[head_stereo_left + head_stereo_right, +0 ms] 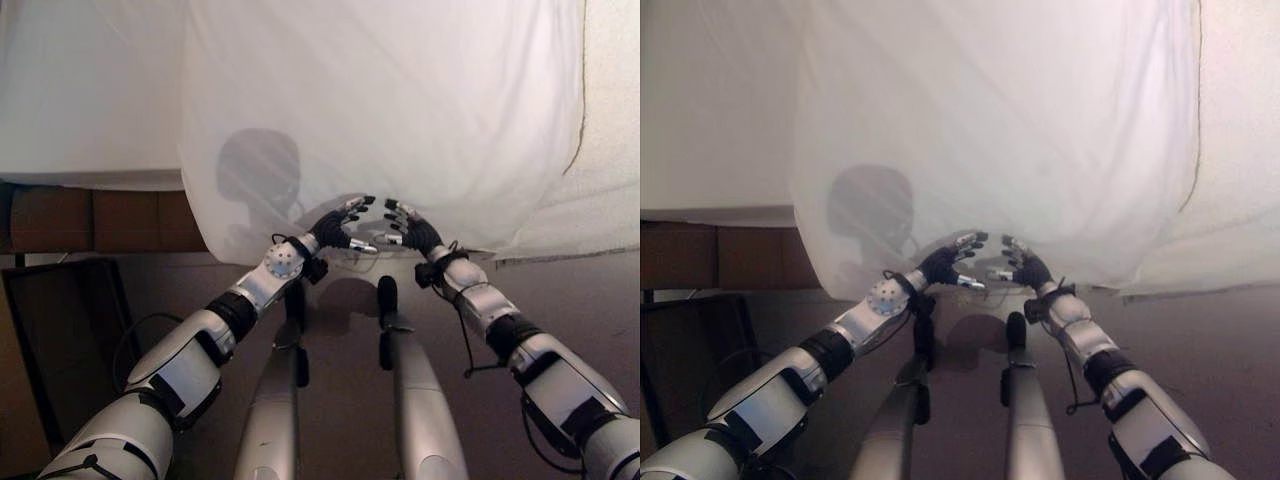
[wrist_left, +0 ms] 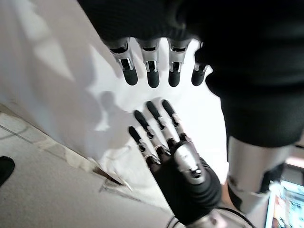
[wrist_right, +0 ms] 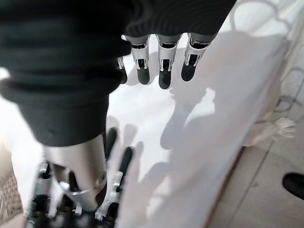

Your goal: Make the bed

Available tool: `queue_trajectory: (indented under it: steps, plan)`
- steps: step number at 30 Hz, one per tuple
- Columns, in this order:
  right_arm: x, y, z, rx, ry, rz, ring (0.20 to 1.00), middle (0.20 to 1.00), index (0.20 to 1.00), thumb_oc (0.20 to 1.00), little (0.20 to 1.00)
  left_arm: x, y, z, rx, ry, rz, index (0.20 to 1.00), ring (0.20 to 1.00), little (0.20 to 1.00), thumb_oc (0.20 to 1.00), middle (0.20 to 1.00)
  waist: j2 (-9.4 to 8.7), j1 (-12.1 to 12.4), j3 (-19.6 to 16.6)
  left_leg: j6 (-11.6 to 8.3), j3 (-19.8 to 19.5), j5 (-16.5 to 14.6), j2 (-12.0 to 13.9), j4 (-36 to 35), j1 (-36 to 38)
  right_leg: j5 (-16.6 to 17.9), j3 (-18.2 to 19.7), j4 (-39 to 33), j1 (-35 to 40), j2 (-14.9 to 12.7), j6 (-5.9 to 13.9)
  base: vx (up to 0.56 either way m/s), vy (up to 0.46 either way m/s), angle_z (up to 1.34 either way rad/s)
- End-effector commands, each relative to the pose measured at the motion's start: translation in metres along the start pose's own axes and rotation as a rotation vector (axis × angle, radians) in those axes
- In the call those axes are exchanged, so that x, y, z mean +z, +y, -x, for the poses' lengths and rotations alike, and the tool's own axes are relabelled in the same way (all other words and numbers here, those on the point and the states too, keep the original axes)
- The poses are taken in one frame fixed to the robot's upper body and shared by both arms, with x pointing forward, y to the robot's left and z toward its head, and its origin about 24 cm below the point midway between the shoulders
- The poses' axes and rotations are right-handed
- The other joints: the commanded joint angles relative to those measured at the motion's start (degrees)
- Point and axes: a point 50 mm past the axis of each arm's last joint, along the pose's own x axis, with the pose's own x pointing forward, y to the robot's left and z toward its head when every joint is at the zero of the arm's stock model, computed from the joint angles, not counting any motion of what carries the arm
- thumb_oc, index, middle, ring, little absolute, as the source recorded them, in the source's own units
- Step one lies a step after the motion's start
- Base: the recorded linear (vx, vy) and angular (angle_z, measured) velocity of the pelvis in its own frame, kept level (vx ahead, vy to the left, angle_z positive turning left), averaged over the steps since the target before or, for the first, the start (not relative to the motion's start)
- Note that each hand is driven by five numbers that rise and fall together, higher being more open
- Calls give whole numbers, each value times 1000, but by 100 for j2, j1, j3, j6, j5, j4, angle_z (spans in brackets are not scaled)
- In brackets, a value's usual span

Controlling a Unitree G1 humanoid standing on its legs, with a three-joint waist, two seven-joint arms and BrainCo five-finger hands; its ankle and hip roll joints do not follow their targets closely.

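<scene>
White sheet [image 1: 400,110] hangs just beyond the left robot hand [image 1: 340,228] and right robot hand [image 1: 410,230], fingers spread.

White sheet [image 1: 1020,130]: draped over the bed [image 1: 710,110], its lower edge hanging down toward the dark floor [image 1: 1200,340]. Left hand [image 1: 943,263] and right hand [image 1: 1028,268]: near each other at the sheet's lower edge, palms facing, fingers straight and spread, holding nothing. Brown bed frame [image 1: 700,255]: visible under the mattress on the left.
</scene>
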Motion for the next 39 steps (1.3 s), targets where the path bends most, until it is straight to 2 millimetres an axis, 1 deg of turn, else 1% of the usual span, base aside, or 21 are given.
queue_trajectory:
  steps: [1,2,3,7,8,10,15,16,17,18,19,20,22,27,29,30,32,34,35,36,39]
  plan:
    - [37,-15,-9,-102,-136,-37,1000,1000,1000,1000,1000,29,33,-11,232,-99,-37,1000,1000,1000,1000,1000,-26,43,32,-25,70,-556,-58,1022,-527,270,44,-42,-169,-43,289,-38,-17,3]
    - [37,-15,-9,-102,-136,-37,1000,1000,1000,1000,1000,29,33,-11,232,-99,-37,1000,1000,1000,1000,1000,-26,43,32,-25,70,-556,-58,1022,-527,270,44,-42,-169,-43,289,-24,-1,5]
    - [53,-21,-15,-161,-182,-38,1000,1000,1000,1000,1000,36,45,-12,335,-112,-79,1000,1000,1000,1000,1000,-39,49,49,-19,67,-613,-58,1205,-709,209,53,121,-332,-23,269,-13,12,4]
    - [88,-34,-28,-302,-264,-59,1000,1000,1000,1000,1000,44,74,-12,503,-96,-121,1000,1000,1000,1000,1000,-43,61,52,-20,123,-701,-7,1557,-1090,164,110,447,-736,-24,238,-10,16,0]
    - [103,-42,-31,-368,-297,-78,1000,1000,1000,1000,1000,47,88,-10,559,-71,-177,1000,1000,1000,1000,1000,-32,60,52,-3,148,-725,7,1570,-1148,160,124,479,-803,-24,241,-23,35,-3]
    - [111,-46,-34,-388,-300,-58,1000,1000,1000,1000,1000,53,95,-11,582,-74,-210,1000,1000,1000,1000,1000,-30,71,52,-6,163,-742,13,1641,-1206,158,143,511,-861,-25,244,-9,34,-10]
    - [124,-86,-28,-556,-241,11,1000,1000,1000,1000,1000,52,139,8,731,7,-238,1000,1000,1000,1000,1000,5,71,52,-5,178,-772,-5,1675,-1221,139,128,513,-855,-59,251,-1,14,-5]
    - [124,-86,-28,-555,-241,11,1000,1000,1000,1000,1000,52,139,8,731,7,-238,1000,1000,1000,1000,1000,6,69,52,-5,177,-772,-5,1672,-1220,139,125,510,-851,-60,250,0,0,0]
    - [124,-99,-22,-598,-220,65,1000,1000,1000,1000,1000,44,153,22,779,53,-251,1000,1000,1000,1000,1000,-5,73,52,-5,188,-758,-4,1623,-1152,143,101,467,-788,-65,248,0,0,0]
    - [124,-99,-22,-598,-220,66,1000,1000,1000,1000,1000,44,153,22,779,54,-251,1000,1000,1000,1000,1000,-5,71,52,-5,188,-756,-4,1618,-1148,143,100,463,-784,-66,248,37,9,-1]
    - [120,-114,-14,-646,-193,102,1000,1000,1000,1000,1000,33,167,38,828,112,-250,1000,1000,1000,1000,1000,-14,72,49,-4,193,-739,-1,1509,-1037,168,89,341,-670,-62,250,0,0,0]
    - [120,-114,-14,-646,-192,102,1000,1000,1000,1000,1000,33,167,38,827,112,-250,1000,1000,1000,1000,1000,-15,71,52,-4,193,-735,-1,1495,-1023,173,87,328,-656,-62,250,34,9,-5]
    - [112,-132,-2,-711,-159,106,1000,1000,1000,1000,1000,20,179,56,866,175,-270,1000,1000,1000,1000,1000,-9,57,2,-12,219,-675,-18,1262,-883,256,68,73,-496,-79,279,39,10,-4]
    - [100,-150,12,-778,-122,109,1000,1000,1000,1000,1000,8,189,76,917,218,-262,1000,1000,1000,1000,1000,4,52,-34,-34,233,-553,-41,900,-619,354,27,-264,-229,-83,308,37,4,-2]
    - [78,-166,30,-843,-72,73,1000,1000,1000,1000,1000,-16,194,103,971,300,-241,1000,1000,1000,1000,1000,-6,61,-125,-41,198,-431,-64,583,-359,442,-4,-584,68,-58,319,67,-25,-1]
    - [77,-166,30,-843,-71,73,1000,1000,1000,1000,1000,-16,194,104,971,301,-242,1000,1000,1000,1000,1000,-7,59,-123,-41,196,-420,-67,558,-333,450,-9,-606,93,-60,319,51,-22,1]
    - [62,-170,39,-870,-30,71,1000,1000,1000,1000,1000,-32,191,117,986,355,-234,1000,1000,1000,1000,1000,-14,65,-170,-62,177,-328,-78,320,-108,515,-49,-834,318,-59,329,52,-24,2]
    - [35,-170,51,-896,30,32,1000,1000,1000,1000,1000,-57,177,130,997,419,-169,1000,1000,1000,1000,1000,-26,73,-260,-67,160,-248,-80,43,186,601,-78,-1083,610,-63,340,62,-34,0]
    - [35,-170,51,-896,30,32,1000,1000,1000,1000,1000,-57,177,130,997,420,-169,1000,1000,1000,1000,1000,-26,73,-257,-67,159,-247,-80,40,191,602,-79,-1086,616,-64,340,94,-74,-2]
    - [-3,-159,63,-885,114,-7,1000,1000,1000,1000,1000,-86,153,143,986,489,-96,1000,1000,1000,1000,1000,-28,92,-377,-46,106,-194,-76,-209,530,636,-107,-1249,956,-70,342,94,-77,-1]
    - [-33,-146,74,-860,173,-34,1000,1000,1000,1000,1000,-106,131,152,952,536,-59,1000,1000,1000,1000,1000,-24,115,-449,-33,62,-167,-93,-398,848,659,-154,-1425,1281,-76,344,70,-48,6]
